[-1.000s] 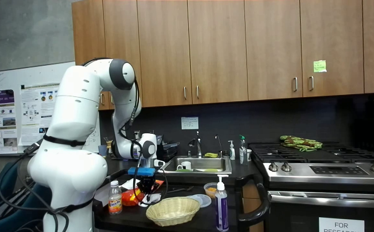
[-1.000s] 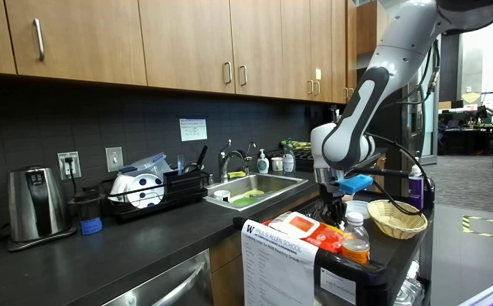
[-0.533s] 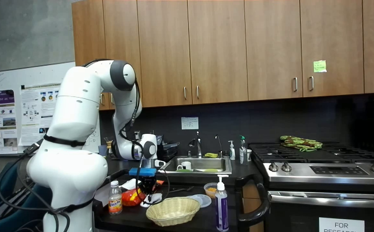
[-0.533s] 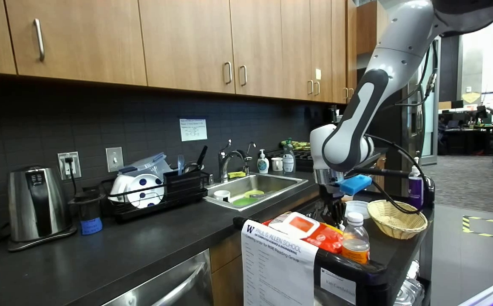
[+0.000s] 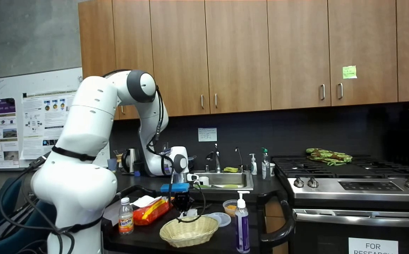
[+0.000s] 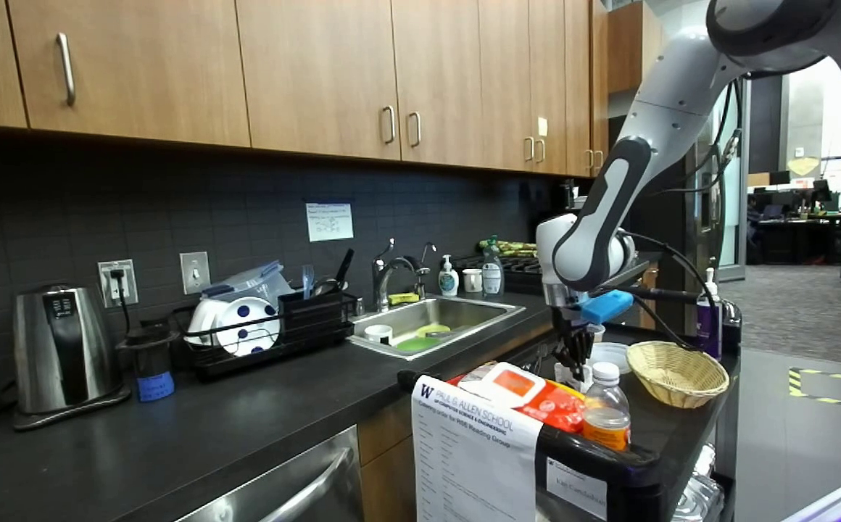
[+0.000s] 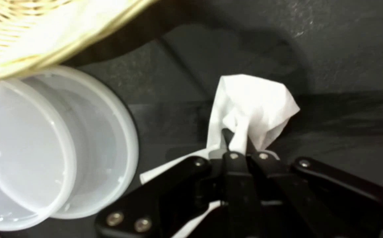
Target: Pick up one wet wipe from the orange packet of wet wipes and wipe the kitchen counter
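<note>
My gripper [image 7: 239, 140] is shut on a crumpled white wipe [image 7: 257, 102] in the wrist view. The wipe sticks out past the fingertips and trails to the left. In an exterior view the gripper [image 5: 183, 210] hangs low over the black cart, right of the orange packet of wet wipes [image 5: 153, 211] and behind the basket. The wipe also shows below the gripper in an exterior view [image 6: 568, 375]; whether it touches the cart top I cannot tell. The packet lies flat, white label up [image 6: 511, 384]. The dark kitchen counter [image 6: 210, 428] with its sink runs behind the cart.
On the cart stand a woven basket [image 5: 189, 234], clear lids [image 5: 224, 219], a small bowl [image 5: 230, 208], a juice bottle [image 5: 126, 218] and a purple pump bottle [image 5: 242, 225]. The counter holds a kettle [image 6: 65, 348], a dish rack [image 6: 268, 348] and the steel sink [image 6: 457, 315].
In an exterior view, the arm and gripper have moved right with the wipe, away from the packet and towards the basket and lids. More of the packet now shows.
</note>
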`<state>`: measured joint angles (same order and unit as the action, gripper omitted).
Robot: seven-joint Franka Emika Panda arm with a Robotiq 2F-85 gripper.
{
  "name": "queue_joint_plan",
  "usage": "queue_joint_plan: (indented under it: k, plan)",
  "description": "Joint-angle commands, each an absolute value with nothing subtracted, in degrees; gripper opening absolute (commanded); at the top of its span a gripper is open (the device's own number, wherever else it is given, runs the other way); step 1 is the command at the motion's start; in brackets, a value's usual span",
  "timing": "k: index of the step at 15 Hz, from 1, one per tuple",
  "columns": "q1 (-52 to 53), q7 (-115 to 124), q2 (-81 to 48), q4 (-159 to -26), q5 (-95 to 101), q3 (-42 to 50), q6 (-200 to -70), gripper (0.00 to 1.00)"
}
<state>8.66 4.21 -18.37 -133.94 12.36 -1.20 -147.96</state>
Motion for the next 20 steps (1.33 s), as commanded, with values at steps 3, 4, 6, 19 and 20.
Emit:
queue_joint_plan:
  k: [3, 4, 6, 19, 20]
  plan:
    - [9.2, 5.6, -23.6, -126.5, 13.8, 0.0, -147.5, 0.01]
    - [9.2, 5.4, -23.7, -126.4, 13.0, -0.5, -147.4, 0.01]
    - [9.4, 4.9, -23.2, -126.9, 12.1, -1.5, -147.4, 0.01]
    - [9.8, 4.2, -21.6, -130.6, 8.8, -4.3, -147.4, 0.01]
    - [9.6, 4.5, -21.6, -130.8, 9.8, -3.2, -147.4, 0.01]
